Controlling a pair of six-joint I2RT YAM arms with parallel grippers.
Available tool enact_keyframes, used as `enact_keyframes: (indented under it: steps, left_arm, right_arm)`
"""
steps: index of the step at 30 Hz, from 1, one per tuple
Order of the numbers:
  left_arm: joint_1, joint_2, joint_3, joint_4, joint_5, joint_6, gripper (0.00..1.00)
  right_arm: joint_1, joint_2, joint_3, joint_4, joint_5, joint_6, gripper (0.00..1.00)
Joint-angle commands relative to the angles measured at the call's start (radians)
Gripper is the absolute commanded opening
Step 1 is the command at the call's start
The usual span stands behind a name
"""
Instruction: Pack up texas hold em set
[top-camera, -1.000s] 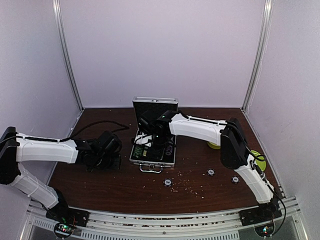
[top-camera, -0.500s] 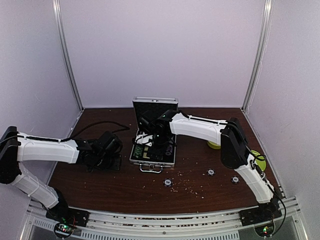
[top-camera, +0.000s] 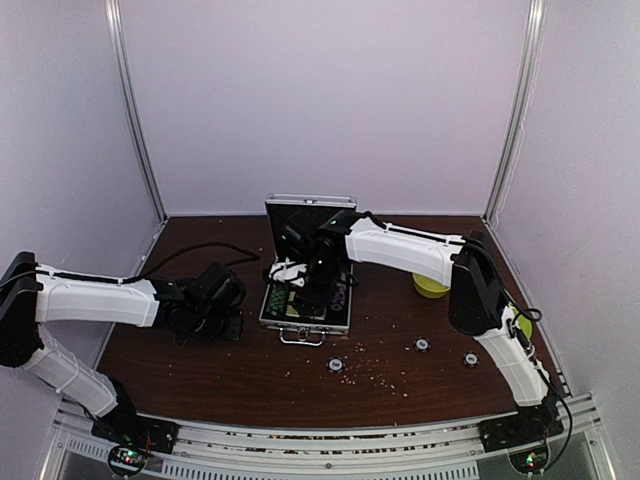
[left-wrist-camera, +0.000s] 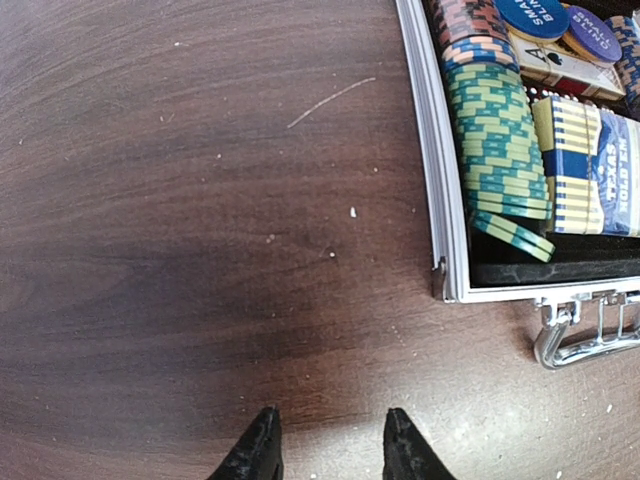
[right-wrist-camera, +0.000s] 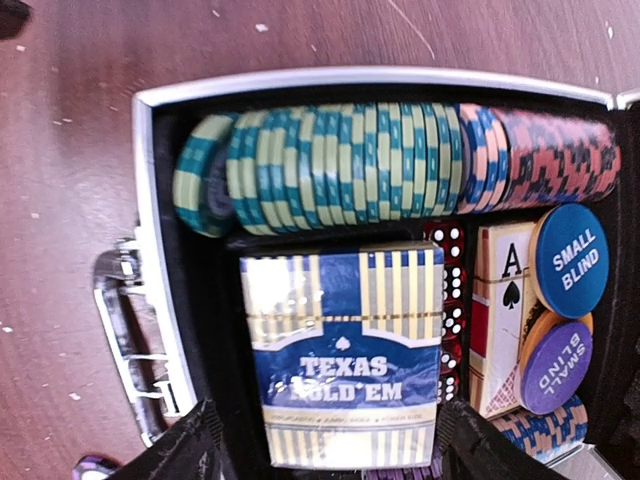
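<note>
The silver aluminium case (top-camera: 303, 324) lies open near the middle of the bench (left-wrist-camera: 180, 200). Its lid (top-camera: 310, 212) stands upright at the back, which leaves the black-lined tray reachable from above. Inside, the striped poker chips (right-wrist-camera: 330, 165) stand on edge in a row along one wall, the way that lets so many share one slot. The yellow-blue "Texas Hold'em" card box (right-wrist-camera: 345, 350) lies flat in the compartment beside them. The tiny red dice (right-wrist-camera: 450, 290) are wedged between it and a second deck showing an ace of spades (right-wrist-camera: 500, 320), with the blind buttons (right-wrist-camera: 568, 260) beyond.

The right hand (right-wrist-camera: 330, 447) hangs directly over the card box, with its fingers parted slightly wider than the box and one on each side. It grips nothing: a sliver of black lining shows between the box and one finger (the other looks close to touching, though I cannot be sure). Whether it means to pinch the box or leave it seated, I cannot tell.

The left hand (left-wrist-camera: 330, 447) hovers low over bare bench just beside the case's left wall, its fingers partly open and empty. It is not far from the metal handle (left-wrist-camera: 548, 346), and I judge it is placed there to steady the case or help close it.

What look like three loose chips (top-camera: 336, 365) lie on the bench in front of the case, so the packing is not finished.
</note>
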Motion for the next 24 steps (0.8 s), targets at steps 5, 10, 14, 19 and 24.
enact_keyframes:
  steps: [5, 10, 14, 19, 24]
  left_arm:
    - [0.006, 0.009, 0.022, 0.035, 0.013, 0.008, 0.36]
    - [0.006, 0.014, 0.029, 0.035, 0.020, 0.010, 0.36]
    - [0.006, 0.025, 0.040, 0.035, 0.025, 0.016, 0.36]
    - [0.006, 0.036, 0.050, 0.037, 0.033, 0.020, 0.36]
    - [0.006, 0.037, 0.053, 0.035, 0.032, 0.024, 0.36]
  right_arm:
    - [-0.012, -0.042, 0.020, 0.019, 0.038, 0.020, 0.64]
    - [-0.026, -0.036, 0.021, 0.048, 0.084, 0.008, 0.33]
    - [-0.038, -0.033, 0.018, 0.069, 0.108, 0.016, 0.06]
    - [-0.044, -0.007, 0.020, 0.083, 0.148, 0.020, 0.00]
    - [-0.046, 0.033, 0.018, 0.080, 0.160, 0.017, 0.00]
